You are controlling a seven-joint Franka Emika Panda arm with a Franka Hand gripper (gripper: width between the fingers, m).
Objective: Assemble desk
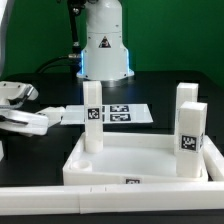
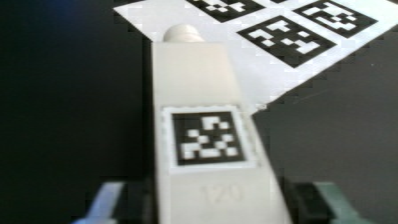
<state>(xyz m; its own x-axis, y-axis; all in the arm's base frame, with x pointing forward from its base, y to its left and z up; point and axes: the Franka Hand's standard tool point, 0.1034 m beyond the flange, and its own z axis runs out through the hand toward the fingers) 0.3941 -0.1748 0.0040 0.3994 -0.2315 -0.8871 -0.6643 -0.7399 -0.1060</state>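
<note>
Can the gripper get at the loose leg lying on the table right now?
Likely yes. In the wrist view the leg lies between the fingers of the gripper, with nothing else in between. Whether the fingers touch it is unclear.

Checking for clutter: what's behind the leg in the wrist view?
The marker board and dark table show behind the leg; whatever the leg covers is hidden.

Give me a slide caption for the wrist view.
Gripper fingers flank a tagged white leg, marker board beyond.
</note>
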